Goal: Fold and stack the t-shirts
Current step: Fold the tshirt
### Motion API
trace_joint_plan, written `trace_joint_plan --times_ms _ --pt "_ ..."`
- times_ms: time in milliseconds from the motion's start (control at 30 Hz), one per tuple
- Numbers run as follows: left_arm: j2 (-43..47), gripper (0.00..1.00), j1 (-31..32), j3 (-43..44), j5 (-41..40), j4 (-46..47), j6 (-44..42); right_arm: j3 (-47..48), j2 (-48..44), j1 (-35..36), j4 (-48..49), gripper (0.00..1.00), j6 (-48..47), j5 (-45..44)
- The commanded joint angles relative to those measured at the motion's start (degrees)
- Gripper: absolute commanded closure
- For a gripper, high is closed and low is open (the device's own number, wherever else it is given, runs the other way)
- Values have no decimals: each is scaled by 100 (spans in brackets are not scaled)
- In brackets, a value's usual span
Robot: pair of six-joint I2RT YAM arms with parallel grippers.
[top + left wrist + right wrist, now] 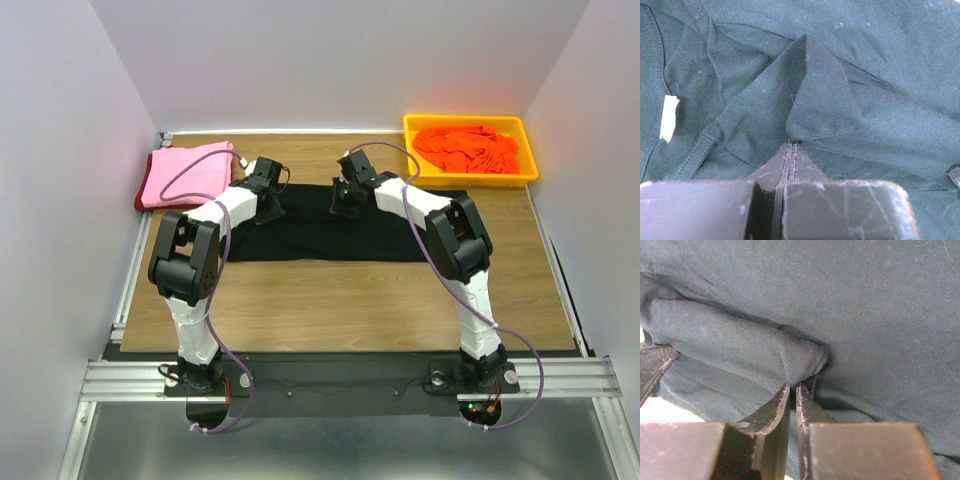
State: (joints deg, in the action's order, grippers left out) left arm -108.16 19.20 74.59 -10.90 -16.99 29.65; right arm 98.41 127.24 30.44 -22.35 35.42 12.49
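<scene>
Shirt-folding at mid-table: we see the black t-shirt point(330, 238) spread as a wide band across the centre of the overhead frame, on the wooden table point(340, 305). In the left wrist view, the left gripper point(791, 150) has its jaws pressed together on a peaked fold of the black fabric, and a white tag point(668, 117) shows at the left of that frame. In the right wrist view, the right gripper point(794, 390) pinches a rolled fold, only a hairline gap between its jaws. At upper left overhead, a pink t-shirt point(188, 172) lies atop a dark red t-shirt point(141, 200). At upper right, orange t-shirts point(468, 148) fill a yellow tray point(465, 121).
</scene>
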Motion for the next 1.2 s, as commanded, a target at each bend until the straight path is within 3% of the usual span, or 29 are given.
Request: trace_joint_plan --times_ms 0,33,67,200,300,467,667,900,967,1167 --pt "401 95 -48 117 -115 -207 -64 -59 -313 -73 -103 82 -87 -62" --pt "453 90 -48 117 -132 -243 -65 -68 -375 -82 -120 79 -123 -89" --pt "515 75 -48 117 -158 -295 -82 -76 -454 -116 -155 75 -149 -124" --pt "1041 39 -57 39 -299 -374 -152 -365 -1102 -389 -226 50 -359 -133" --pt "1427 30 -48 -67 -334 -401 -187 -917 -1569 -792 -235 45 -509 -168" --pt "1965 29 -48 -646 -500 -331 -170 -2155 -2868 -1932 -261 44 -773 -405" --pt "2281 37 -302 -1727 -387 -68 32 -3730 -3855 -3480 -296 47 -677 -116" --pt "2256 57 -531 -2203 -387 134 -29 -4383 -4006 -4010 -279 53 -572 -262" --pt "2177 62 -584 -2255 -378 187 -73 -4436 -3900 -4115 -218 58 -431 -440" --pt "1808 68 -742 -2343 -405 381 -65 -4541 -3487 -4283 117 60 -202 -660"
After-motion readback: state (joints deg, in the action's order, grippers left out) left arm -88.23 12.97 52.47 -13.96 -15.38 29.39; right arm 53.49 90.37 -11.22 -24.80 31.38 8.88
